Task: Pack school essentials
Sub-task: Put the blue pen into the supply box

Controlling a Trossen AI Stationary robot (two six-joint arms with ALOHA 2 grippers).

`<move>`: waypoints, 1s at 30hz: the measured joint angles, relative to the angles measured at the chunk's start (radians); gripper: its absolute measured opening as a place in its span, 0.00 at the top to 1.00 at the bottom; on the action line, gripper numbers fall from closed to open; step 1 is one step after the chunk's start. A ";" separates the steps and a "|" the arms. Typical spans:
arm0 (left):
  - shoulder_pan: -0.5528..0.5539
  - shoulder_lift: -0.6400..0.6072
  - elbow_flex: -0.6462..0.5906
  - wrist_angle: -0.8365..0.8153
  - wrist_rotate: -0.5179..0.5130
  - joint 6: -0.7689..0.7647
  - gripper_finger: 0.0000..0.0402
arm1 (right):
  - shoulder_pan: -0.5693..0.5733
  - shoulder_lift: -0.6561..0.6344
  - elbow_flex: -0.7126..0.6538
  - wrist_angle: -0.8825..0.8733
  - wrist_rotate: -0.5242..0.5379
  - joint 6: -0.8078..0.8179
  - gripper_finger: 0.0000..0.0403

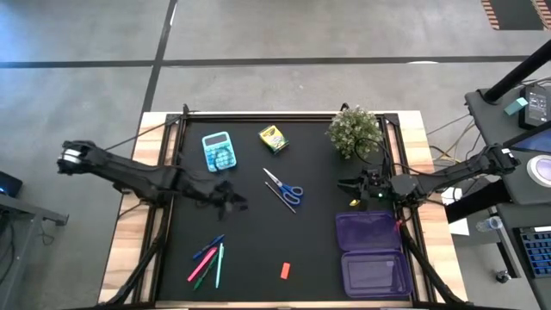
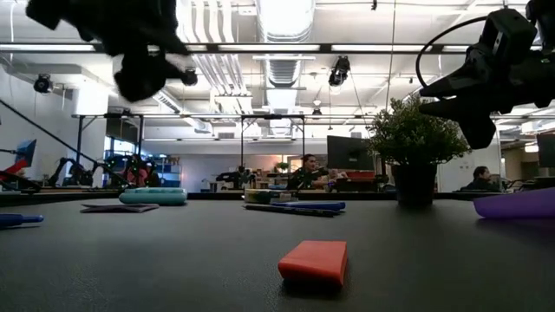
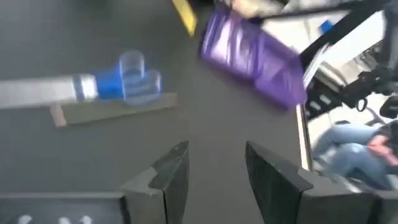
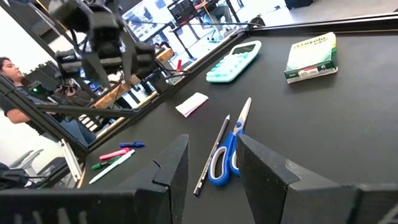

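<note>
The left gripper [image 1: 231,200] hangs above the mat, its fingers [image 3: 168,177] apart and holding nothing, just left of the scissors [image 1: 284,188]. The right gripper [image 1: 351,186], also parted and empty, hovers to the right of the scissors, just above the open purple case [image 1: 372,252]. A pencil [image 1: 277,191] lies against the scissors. Beyond them sit the crayon box [image 1: 273,138] and a teal calculator [image 1: 218,151]. The pens [image 1: 207,258] and orange eraser [image 1: 285,270] lie on the near side.
</note>
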 joint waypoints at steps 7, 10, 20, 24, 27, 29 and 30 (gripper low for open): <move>-0.019 0.134 -0.003 -0.027 0.142 -0.344 0.65 | 0.000 0.000 0.000 -0.003 0.000 0.000 0.69; -0.044 0.160 -0.004 -0.030 0.191 -0.376 0.64 | 0.000 0.000 0.000 -0.003 0.000 0.000 0.69; -0.157 0.108 -0.003 -0.126 0.218 -0.460 0.36 | 0.000 0.000 0.000 -0.003 0.000 0.000 0.69; -0.203 0.067 -0.003 -0.215 0.203 -0.544 0.26 | 0.000 0.000 0.000 -0.003 0.000 0.000 0.69; -0.247 0.054 -0.002 -0.321 0.168 -0.611 0.23 | 0.000 0.000 0.000 -0.003 0.000 0.000 0.69; -0.275 0.052 -0.003 -0.368 0.161 -0.645 0.23 | 0.000 0.000 0.000 -0.005 0.000 0.000 0.69; -0.288 0.051 -0.003 -0.387 0.161 -0.656 0.23 | 0.000 0.000 0.000 -0.004 0.000 0.000 0.69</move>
